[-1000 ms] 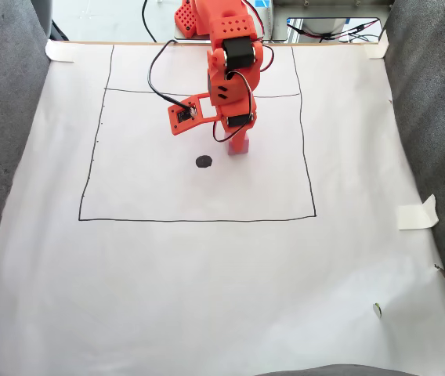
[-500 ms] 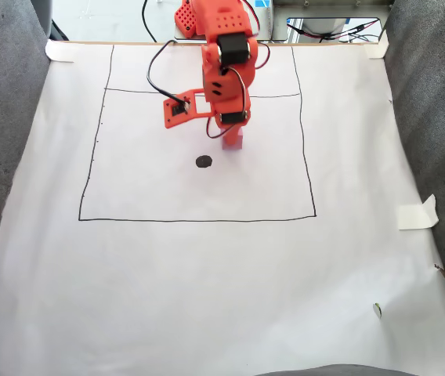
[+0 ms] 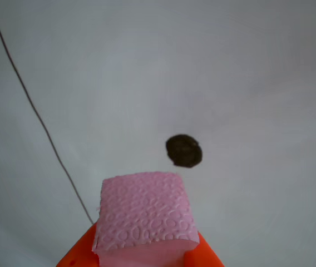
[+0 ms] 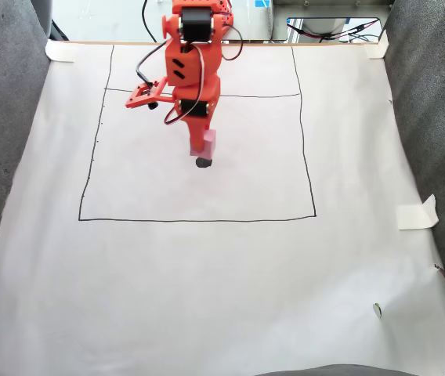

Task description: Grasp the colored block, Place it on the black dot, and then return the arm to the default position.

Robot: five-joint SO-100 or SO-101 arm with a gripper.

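The colored block [image 3: 145, 211] sat clamped between the two orange fingers [image 3: 77, 253] of the gripper [image 4: 204, 149], carried clear of the paper sheet [image 4: 222, 274] rather than resting on it. In the other view the black dot [image 3: 184, 151] lay just beyond the fingertips and a little to the right of them, apart from the block's far edge; in the fixed view the block [image 4: 206, 143] hung directly above the dot [image 4: 203, 162], nearly overlapping it.

The likeliest slip, as I judged it, was an off-centre landing: the block was wider than the dot, so a descent from slightly short and to the left would leave part of the ink showing. Soft foam squeezed in the fingers could also spring or cling on release and shift the cube sideways. A fast descent might press the block into the paper and tilt it.

The block was a pale pink foam cube, its face embossed with small ovals and circles, its near edge slightly ragged. The dot was a hand-inked round spot with an uneven rim. The fingers were smooth, bright orange plastic. A thin drawn line [image 3: 35, 111] ran well to the left of the fingers on the matte white sheet.
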